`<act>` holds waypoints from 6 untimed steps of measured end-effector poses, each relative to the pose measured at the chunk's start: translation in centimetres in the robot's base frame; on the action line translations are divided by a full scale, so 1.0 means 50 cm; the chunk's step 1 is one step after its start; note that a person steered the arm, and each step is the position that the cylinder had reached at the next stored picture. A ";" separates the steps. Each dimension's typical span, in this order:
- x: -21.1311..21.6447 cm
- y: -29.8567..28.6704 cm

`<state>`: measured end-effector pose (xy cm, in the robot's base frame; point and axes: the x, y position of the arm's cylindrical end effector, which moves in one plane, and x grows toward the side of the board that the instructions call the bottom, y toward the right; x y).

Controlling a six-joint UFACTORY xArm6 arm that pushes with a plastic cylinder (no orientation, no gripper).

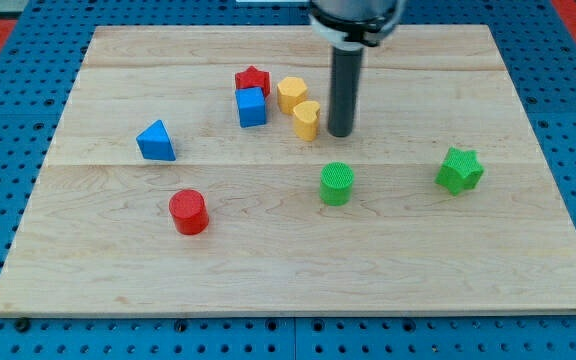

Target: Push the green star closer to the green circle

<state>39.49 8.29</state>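
Going from the view's left: blue triangle (156, 141) sits alone on the wooden bench (118, 270), red cylinder (188, 212) below it toward the view's bottom. Next a tight cluster near the view's top: red star (253, 79) with the blue cube (252, 107) just below, touching or nearly so; yellow hexagon (291, 93) beside them, and a yellow heart-like block (307, 119) just under that.

My tip (340, 133) is down on the bench just to the view's right of the yellow heart-like block, very close, can't tell if touching. My end effector is only a plain rod, so there is no wide or narrow to it, and it holds nothing.

Green circle (336, 184) is right below my tip toward the view's bottom, near but apart. Green star (459, 170) is well apart from it, further to the view's right, roughly level with it.

Progress, as I judge it: nothing done yet. Star and circle have a clear gap between them and no block in the lane. I'm not in contact with the star and I'm on the wrong side of it. Left to do: get round to the star's right side, then push it toward the view's left to the circle without knocking the circle away.
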 end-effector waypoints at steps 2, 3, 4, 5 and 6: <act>0.075 0.289; 0.161 0.220; 0.167 0.050; 0.167 -0.082; 0.205 -0.083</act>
